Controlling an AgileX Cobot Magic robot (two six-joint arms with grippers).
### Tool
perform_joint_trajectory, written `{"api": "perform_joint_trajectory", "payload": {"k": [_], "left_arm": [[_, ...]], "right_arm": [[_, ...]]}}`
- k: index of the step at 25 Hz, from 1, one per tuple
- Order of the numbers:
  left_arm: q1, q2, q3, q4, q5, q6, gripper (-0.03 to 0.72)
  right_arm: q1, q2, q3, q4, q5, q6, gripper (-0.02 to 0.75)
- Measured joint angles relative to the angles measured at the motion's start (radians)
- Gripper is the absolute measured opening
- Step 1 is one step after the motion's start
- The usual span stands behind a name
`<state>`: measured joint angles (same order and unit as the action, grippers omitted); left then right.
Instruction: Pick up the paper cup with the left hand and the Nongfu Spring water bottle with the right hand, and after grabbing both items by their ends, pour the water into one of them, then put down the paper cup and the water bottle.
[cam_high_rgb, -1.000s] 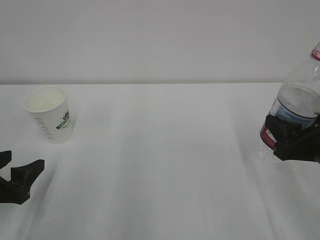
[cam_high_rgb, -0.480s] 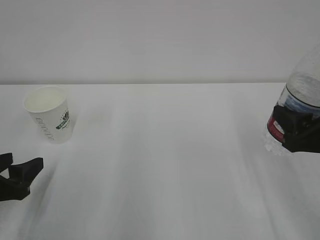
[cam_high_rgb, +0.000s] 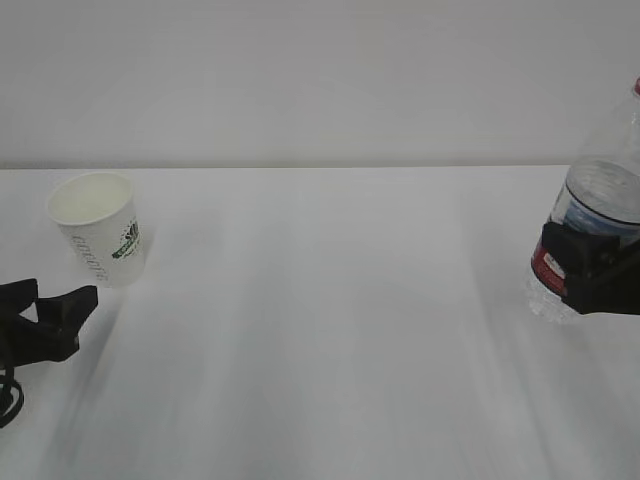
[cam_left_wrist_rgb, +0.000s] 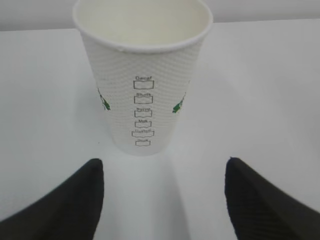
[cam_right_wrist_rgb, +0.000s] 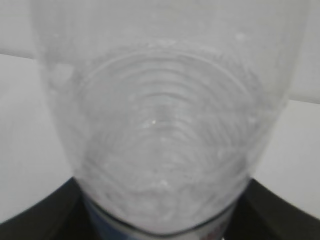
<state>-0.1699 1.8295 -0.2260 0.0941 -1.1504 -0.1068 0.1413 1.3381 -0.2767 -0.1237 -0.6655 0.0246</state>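
Two grips are required before pouring. We hold the Nongfu Spring water bottle (cam_high_rgb: 600, 215) clamped in the right hand (cam_high_rgb: 590, 275), raised off the table (cam_high_rgb: 330, 330). The left hand (cam_left_wrist_rgb: 162, 197), fingers apart, faces the upright paper cup (cam_left_wrist_rgb: 142, 75), not touching it.

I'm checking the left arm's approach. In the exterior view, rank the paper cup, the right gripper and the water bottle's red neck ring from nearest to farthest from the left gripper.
1. Paper cup: just up and right of the left gripper, on the table's left side.
2. Right gripper: far right, closed around the water bottle.
3. Red neck ring: at the right edge, top of the bottle.
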Motion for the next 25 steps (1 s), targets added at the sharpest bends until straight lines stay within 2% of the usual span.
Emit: {"api": "perform_joint_trajectory", "payload": {"k": [15,21,25], "left_arm": [[0.000,0.145,-0.162,0.005,-0.001,0.012,0.550],[0.000,0.237,-0.237,0.029,-0.001,0.023,0.639],[0.000,0.261,-0.260,0.010,-0.001,0.054,0.661]], "right_arm": [[0.000,0.000,0.000,0.000,0.000,0.000,0.473],[0.000,0.000,0.000,0.000,0.000,0.000,0.473],[0.000,0.000,0.000,0.000,0.000,0.000,0.473]]}}
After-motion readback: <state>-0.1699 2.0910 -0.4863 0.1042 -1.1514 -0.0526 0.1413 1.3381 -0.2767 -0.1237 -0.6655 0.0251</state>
